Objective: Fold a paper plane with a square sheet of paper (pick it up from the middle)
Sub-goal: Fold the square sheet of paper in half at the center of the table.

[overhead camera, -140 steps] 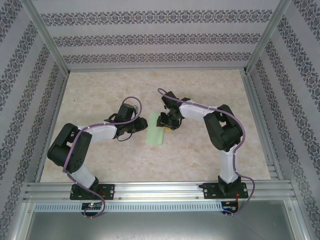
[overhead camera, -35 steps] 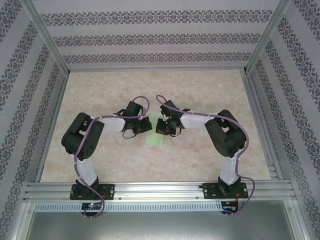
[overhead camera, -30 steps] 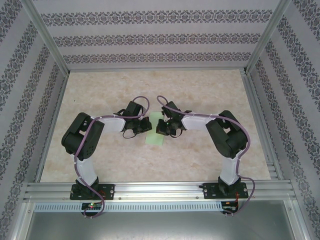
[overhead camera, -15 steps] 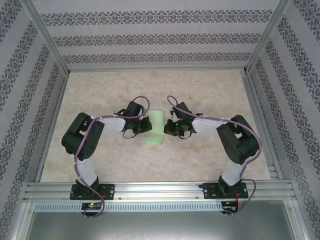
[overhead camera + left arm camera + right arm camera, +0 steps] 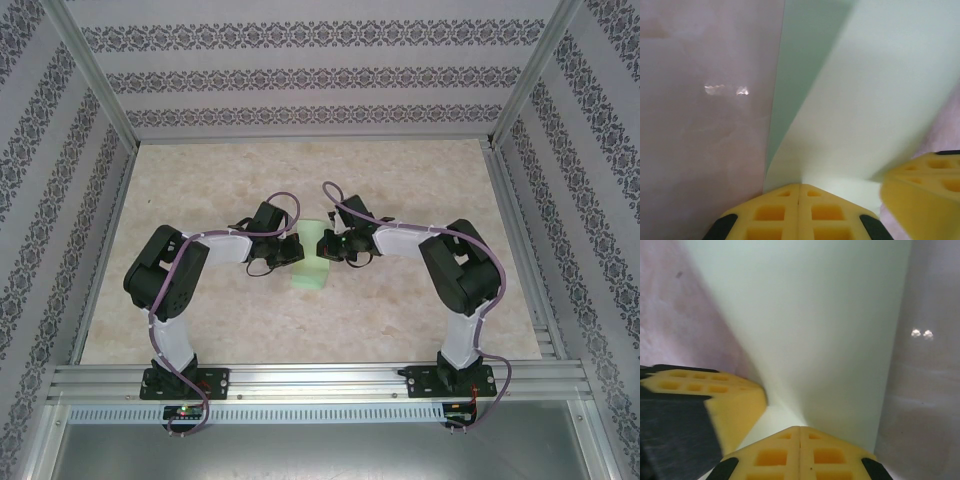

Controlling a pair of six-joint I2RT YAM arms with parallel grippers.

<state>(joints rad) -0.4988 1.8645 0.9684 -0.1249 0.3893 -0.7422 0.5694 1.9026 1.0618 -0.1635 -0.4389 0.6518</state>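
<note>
Top external view gives me the pale-green sheet of paper [image 5: 311, 275] lying near the middle of the table [image 5: 400, 320], between both arms. My left gripper [image 5: 799, 192] is closed, its tips pressing the folded flap down; the right gripper [image 5: 800, 436], just beside it, is likewise closed, moving empty over the sheet.

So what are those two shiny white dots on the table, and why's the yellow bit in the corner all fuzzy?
Left wrist view: the dots are light glare on the glossy table; the yellow bit is the other arm's jaws, probably too close to focus. Right wrist view: the same glare pair, and the green paper looks washed out.
</note>
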